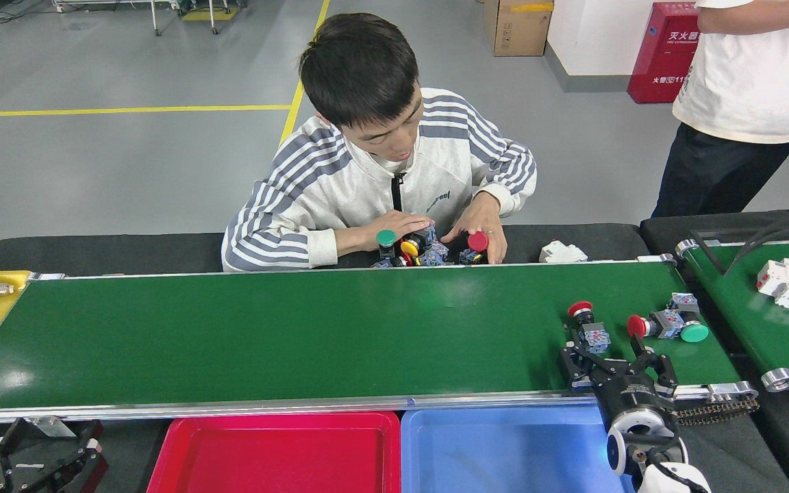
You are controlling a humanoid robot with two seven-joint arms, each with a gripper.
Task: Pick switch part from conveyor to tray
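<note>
- Right tool spread open, empty, over conveyor near edge.
- Switch part just beyond: red mushroom cap, black neck, blue-grey block, lying on the belt's right end.
- Blue tray nearer, below.

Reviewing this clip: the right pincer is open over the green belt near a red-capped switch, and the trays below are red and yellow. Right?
Nearly. In the head view the right pincer is open beside the red-capped switch on the belt, but the trays are red and blue, not yellow.
</note>
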